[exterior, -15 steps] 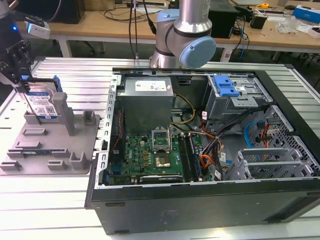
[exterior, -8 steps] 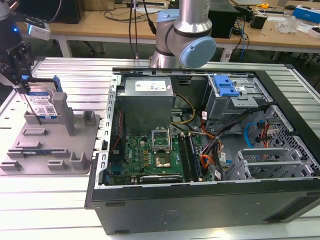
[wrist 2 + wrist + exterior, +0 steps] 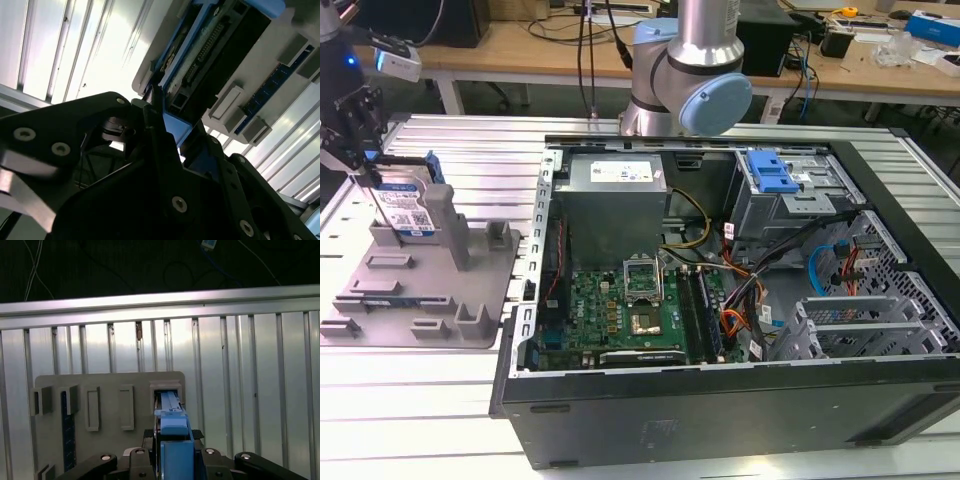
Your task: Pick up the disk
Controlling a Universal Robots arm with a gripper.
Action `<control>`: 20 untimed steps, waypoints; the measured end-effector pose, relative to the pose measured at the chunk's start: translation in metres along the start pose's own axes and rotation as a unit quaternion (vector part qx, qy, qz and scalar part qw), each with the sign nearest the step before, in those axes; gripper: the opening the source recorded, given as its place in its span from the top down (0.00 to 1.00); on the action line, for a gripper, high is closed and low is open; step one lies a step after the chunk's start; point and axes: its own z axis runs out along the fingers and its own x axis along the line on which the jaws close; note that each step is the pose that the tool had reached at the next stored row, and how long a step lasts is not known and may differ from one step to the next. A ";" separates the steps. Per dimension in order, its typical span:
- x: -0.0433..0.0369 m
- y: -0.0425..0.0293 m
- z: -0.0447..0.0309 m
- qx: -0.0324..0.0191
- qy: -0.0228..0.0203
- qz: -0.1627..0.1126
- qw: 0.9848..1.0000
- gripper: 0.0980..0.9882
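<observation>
Over at the exterior view's left, clamped around the upright disk (image 3: 410, 207) from above with the gripper (image 3: 362, 150), long axis level along the grey fixture tray (image 3: 420, 300), well apart from the computer case (image 3: 720, 330).

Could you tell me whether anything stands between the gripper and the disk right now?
Nothing visible does. In the exterior view the gripper is at the disk, which stands on edge in the grey fixture tray.
</observation>
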 end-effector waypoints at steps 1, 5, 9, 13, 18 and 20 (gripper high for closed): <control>0.0000 0.0000 0.0000 0.000 0.000 0.000 1.000 0.70; 0.0001 0.0000 0.0001 0.000 0.000 0.000 1.000 0.70; 0.0001 0.0000 0.0002 0.000 0.000 0.000 1.000 0.70; 0.0001 0.0003 -0.0011 0.000 0.000 0.000 1.000 0.70; 0.0002 0.0003 -0.0108 0.000 0.000 0.000 1.000 0.70; 0.0002 0.0003 -0.0157 0.000 0.000 0.000 1.000 0.70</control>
